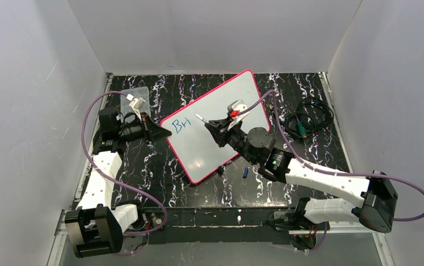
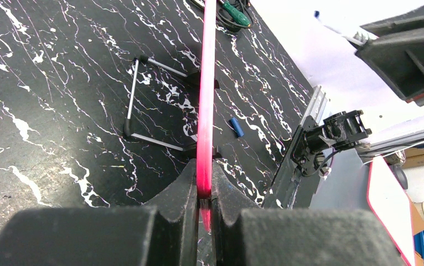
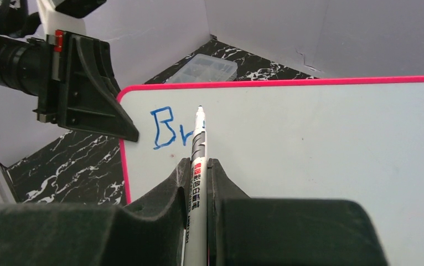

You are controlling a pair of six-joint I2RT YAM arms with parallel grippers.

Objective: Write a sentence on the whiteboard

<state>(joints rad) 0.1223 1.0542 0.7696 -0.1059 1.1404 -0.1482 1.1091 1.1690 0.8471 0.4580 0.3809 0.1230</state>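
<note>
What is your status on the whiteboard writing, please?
Left gripper shut on whiteboard rim. Right gripper shut on marker. Sentence: first letters only. Blue cap lies off board.

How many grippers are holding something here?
2. The left gripper is shut on the rim of the whiteboard at its left corner; the right gripper is shut on the marker, tip over the board.

Whiteboard (image 1: 221,105), pink-rimmed, sits skewed on the black marbled table (image 1: 320,160). My left gripper (image 1: 164,133) meets its left edge. My right gripper (image 1: 211,126) is over the board with a marker (image 1: 201,118) projecting from it, tip just right of the blue writing (image 1: 182,125). Clear plastic box (image 1: 136,97) beyond my left arm. Coiled cable (image 1: 308,117) to the right. Small blue item (image 1: 245,172) near the board's lower edge.
</note>
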